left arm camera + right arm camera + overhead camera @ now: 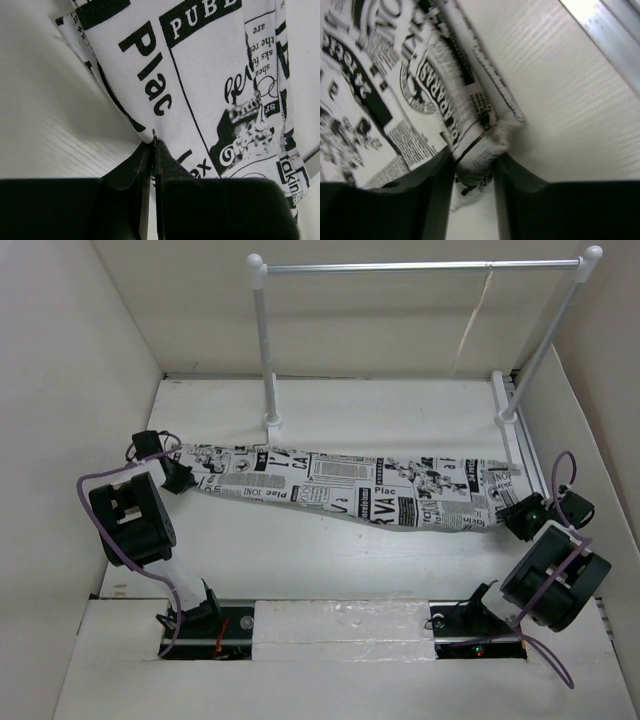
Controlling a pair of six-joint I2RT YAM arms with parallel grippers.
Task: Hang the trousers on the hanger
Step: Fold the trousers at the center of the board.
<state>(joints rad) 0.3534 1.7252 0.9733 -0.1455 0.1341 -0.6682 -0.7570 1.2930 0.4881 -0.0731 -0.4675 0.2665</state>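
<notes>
1. Your left gripper [178,476] is pinched right down on a thin fold at one end of the trousers [350,485]. Your right gripper [520,514] is clamped on a bunched wad at the other end.
2. The trousers run stretched between them over the table [300,560]. Can't tell if they touch it.
3. The cloth looks light and floppy, so I reckon it droops wherever you let go. Hold thick bunches, not single edges.
4. Out back, the hanger [472,324] seems to be that white rack with the metal rail [420,267].
</notes>
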